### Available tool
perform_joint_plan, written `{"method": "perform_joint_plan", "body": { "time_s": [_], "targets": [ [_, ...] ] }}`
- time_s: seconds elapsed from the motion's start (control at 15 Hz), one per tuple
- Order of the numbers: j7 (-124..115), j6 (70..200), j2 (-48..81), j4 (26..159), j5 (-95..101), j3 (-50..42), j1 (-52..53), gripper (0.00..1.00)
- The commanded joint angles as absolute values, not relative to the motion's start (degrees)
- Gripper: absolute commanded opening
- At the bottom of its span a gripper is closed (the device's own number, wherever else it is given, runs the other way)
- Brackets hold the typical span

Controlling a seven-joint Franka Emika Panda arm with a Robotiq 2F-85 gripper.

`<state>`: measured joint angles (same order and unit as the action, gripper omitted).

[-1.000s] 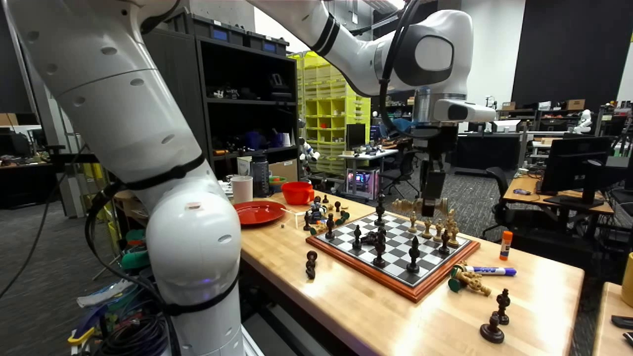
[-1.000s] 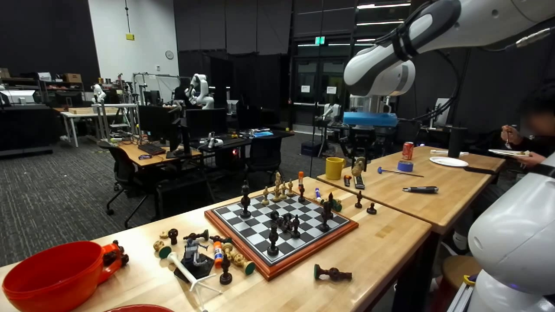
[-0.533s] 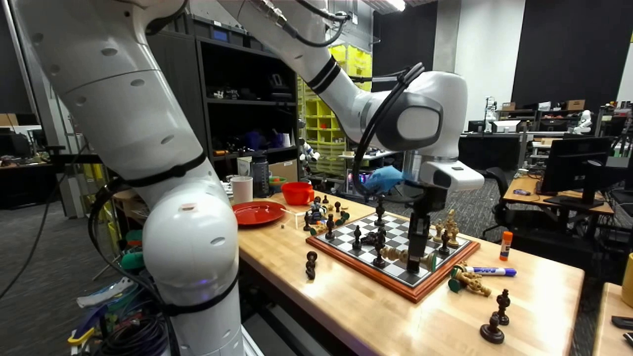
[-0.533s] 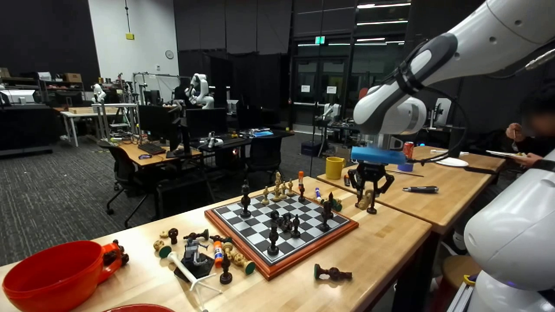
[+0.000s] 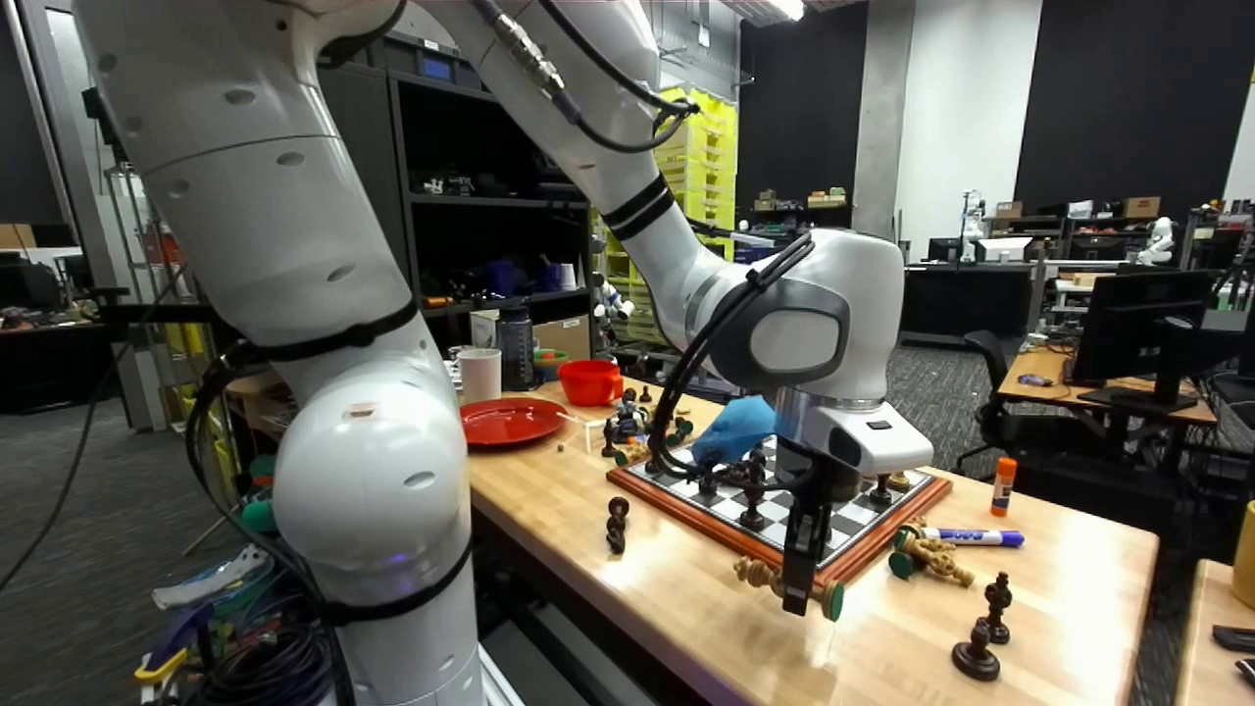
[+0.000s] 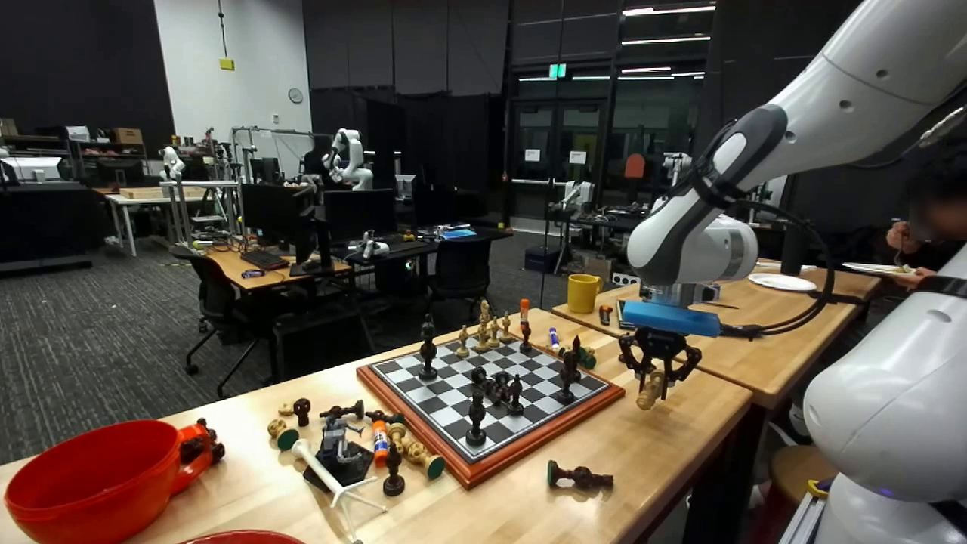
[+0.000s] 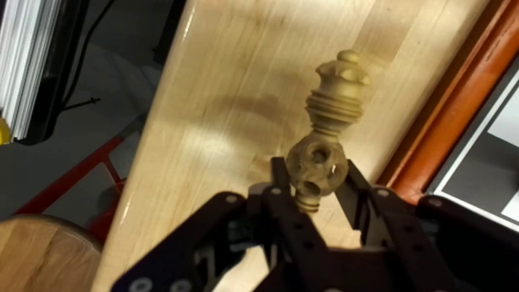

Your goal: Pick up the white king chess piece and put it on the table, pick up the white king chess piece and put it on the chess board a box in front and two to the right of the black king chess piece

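Observation:
The white king [image 5: 760, 574] is a light-wood piece with a green base. It lies sideways in my gripper [image 5: 796, 600], above the table [image 5: 637, 608] just outside the board's near edge. In an exterior view the white king [image 6: 650, 390] hangs in the gripper [image 6: 653, 384] right of the board. In the wrist view the gripper [image 7: 314, 162] is shut on the round pierced middle of the king [image 7: 335, 97]; its base is hidden there. The chess board [image 6: 544, 440] holds several dark and light pieces. I cannot tell for sure which dark one is the black king.
A fallen dark piece [image 6: 580, 477] lies on the table by the board. Light pieces [image 5: 931, 559], a marker [image 5: 976, 537] and standing dark pieces [image 5: 996, 608] are beyond the board's corner. A red plate [image 5: 512, 422] and red bowl [image 6: 98, 476] are at the far end.
The arm has come down with the white king. It has moved from high up near the board's near edge to low over the bare table.

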<state>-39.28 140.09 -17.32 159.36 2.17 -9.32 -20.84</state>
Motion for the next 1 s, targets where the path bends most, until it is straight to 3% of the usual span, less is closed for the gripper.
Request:
{"method": "perform_joint_plan", "body": {
  "time_s": [0.0,0.93],
  "targets": [
    [-39.6,143.7,-14.7,159.3,1.4,-8.8,-20.6,0.09],
    [-45.9,146.1,-10.4,158.4,7.4,-9.0,-21.9,0.09]
  ]
}}
